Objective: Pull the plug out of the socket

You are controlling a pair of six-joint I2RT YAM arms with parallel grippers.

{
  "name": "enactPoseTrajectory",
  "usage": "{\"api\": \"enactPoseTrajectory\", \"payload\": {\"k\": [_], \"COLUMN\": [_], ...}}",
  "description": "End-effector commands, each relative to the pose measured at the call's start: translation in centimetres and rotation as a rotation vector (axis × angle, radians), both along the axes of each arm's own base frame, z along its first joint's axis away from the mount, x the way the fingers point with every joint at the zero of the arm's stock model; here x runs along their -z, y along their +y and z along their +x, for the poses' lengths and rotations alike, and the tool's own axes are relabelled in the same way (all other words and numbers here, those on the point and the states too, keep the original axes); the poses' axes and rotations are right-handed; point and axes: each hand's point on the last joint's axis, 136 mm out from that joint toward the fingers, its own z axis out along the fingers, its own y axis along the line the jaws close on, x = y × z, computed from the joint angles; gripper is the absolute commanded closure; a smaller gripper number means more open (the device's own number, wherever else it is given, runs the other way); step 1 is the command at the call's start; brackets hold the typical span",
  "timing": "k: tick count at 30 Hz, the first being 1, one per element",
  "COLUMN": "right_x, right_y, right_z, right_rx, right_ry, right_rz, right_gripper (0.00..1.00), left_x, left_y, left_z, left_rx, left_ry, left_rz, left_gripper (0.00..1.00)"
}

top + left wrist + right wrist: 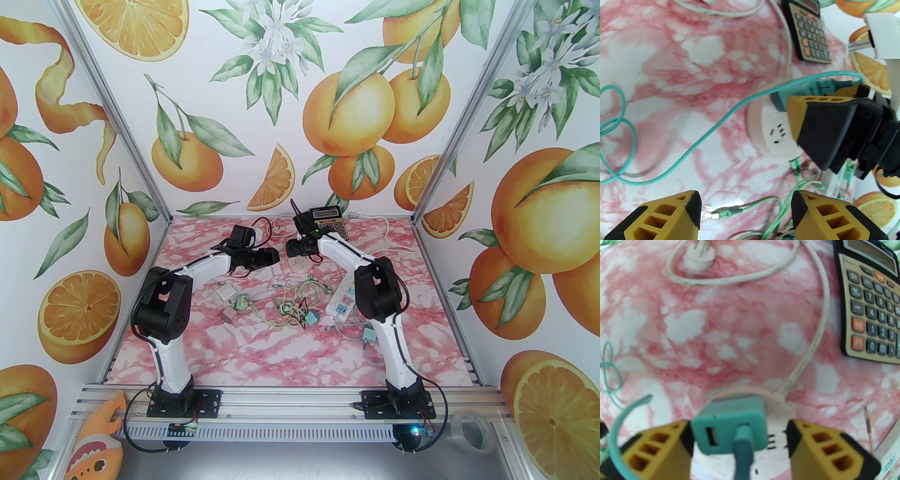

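Observation:
A teal plug (729, 425) with a teal cable (705, 138) sits in a round pinkish-white socket (779, 407) on the pink marble table. My right gripper (740, 434) straddles the plug from above. Its left finger touches the plug's side, and a gap remains between the plug and its right finger (794, 436), so it is open. In the left wrist view the right gripper's yellow finger (799, 117) covers part of the socket (768, 131). My left gripper (746, 206) hangs open and empty just left of the socket. The top view shows both grippers near the socket (300, 265).
A calculator (328, 219) lies just behind the socket. The socket's white cord ends in a white plug (698, 257) at the back. A tangle of green wires (295, 304), a white adapter (225, 294) and a white power strip (344, 300) lie nearer the arms.

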Motion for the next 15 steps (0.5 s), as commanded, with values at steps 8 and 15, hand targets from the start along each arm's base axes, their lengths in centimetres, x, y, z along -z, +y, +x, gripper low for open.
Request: {"api": "enactPoseTrajectory", "payload": {"k": [8,15], "right_x": [1.5,0.4], "right_y": [1.0,1.2], "right_z": [1.1,0.6], "right_rx": [-0.052,-0.04], "right_ry": [-0.01,-0.04], "right_rz": [-0.058,-0.085], "right_gripper": [0.46,0.64], "left_x": [2.2,2.9], "left_y": [-2.2,-2.1], "left_z": [-0.5,-0.6], "left_rx": [-0.004,-0.025], "left_ry": [0.097,0.121], "left_rz": [-0.108,-0.111], "left_gripper": [0.41,0.43]}}
